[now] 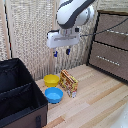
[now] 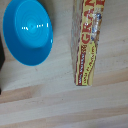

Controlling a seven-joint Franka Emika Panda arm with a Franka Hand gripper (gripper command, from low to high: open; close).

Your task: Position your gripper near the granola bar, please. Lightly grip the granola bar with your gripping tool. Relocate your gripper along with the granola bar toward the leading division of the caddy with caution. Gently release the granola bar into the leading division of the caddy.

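The granola bar box (image 1: pixel 69 82), yellow-orange with red lettering, stands on its edge on the wooden table, just to the exterior view's right of the two bowls. It also shows in the wrist view (image 2: pixel 89 42). My gripper (image 1: pixel 61 51) hangs well above the box, its two blue-tipped fingers apart and empty. The fingers do not show in the wrist view. The black fabric caddy (image 1: pixel 20 95) stands at the exterior view's left, its compartments set off by a divider (image 1: pixel 17 88).
A yellow bowl (image 1: pixel 51 79) and a blue bowl (image 1: pixel 53 94) sit between the caddy and the box; the blue bowl also shows in the wrist view (image 2: pixel 28 31). A brown wooden dresser (image 1: pixel 111 42) stands at the exterior view's right.
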